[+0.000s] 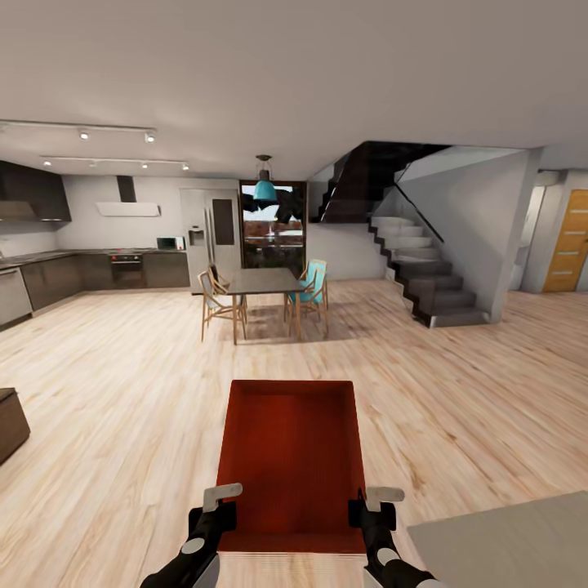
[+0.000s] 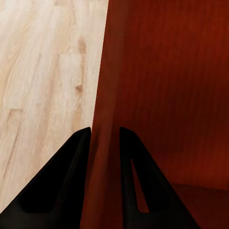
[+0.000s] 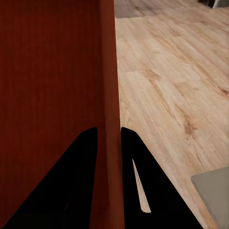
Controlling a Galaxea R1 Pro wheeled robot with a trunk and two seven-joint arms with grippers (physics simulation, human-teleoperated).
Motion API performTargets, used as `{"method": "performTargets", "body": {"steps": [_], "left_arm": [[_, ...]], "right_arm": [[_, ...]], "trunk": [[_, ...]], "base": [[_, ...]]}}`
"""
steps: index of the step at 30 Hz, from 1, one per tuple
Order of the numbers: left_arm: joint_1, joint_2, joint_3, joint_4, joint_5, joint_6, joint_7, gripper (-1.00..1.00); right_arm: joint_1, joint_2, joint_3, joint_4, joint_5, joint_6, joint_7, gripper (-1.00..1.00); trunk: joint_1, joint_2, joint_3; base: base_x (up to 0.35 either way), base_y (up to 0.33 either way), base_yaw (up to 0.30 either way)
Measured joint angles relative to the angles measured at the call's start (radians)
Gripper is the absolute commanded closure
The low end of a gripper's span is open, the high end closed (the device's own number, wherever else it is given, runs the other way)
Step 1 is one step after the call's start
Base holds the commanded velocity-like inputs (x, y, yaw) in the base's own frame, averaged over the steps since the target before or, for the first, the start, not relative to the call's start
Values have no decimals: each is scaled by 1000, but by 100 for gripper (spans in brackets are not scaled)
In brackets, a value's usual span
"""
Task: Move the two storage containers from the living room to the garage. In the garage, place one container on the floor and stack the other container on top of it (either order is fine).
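Observation:
One orange-red storage container [image 1: 291,457] hangs in front of me above the light wood-plank floor, held by both arms. My left gripper [image 1: 219,505] is shut on its left wall, and in the left wrist view that thin wall [image 2: 102,119] runs between the two dark fingers [image 2: 67,186]. On the opposite side my right gripper [image 1: 374,506] is shut on the right wall, seen as a thin red edge [image 3: 109,95] pinched between black fingers [image 3: 71,186]. The container is empty. The garage is out of view.
Ahead stands a dining table [image 1: 263,283] with chairs. A kitchen counter [image 1: 49,273] runs along the left wall, a staircase [image 1: 416,261] rises at the right, and a wooden door [image 1: 567,242] sits far right. A dark bench end [image 1: 10,423] is at left; a grey surface [image 1: 506,543] lies near right.

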Motion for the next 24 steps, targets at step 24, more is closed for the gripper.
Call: {"method": "performTargets", "body": {"steps": [24], "left_arm": [[0, 0, 0, 0, 0, 2, 0, 100]], "right_arm": [[0, 0, 0, 0, -2, 1, 1, 100]], "trunk": [[0, 0, 0]], "base": [[322, 80, -35]]}}
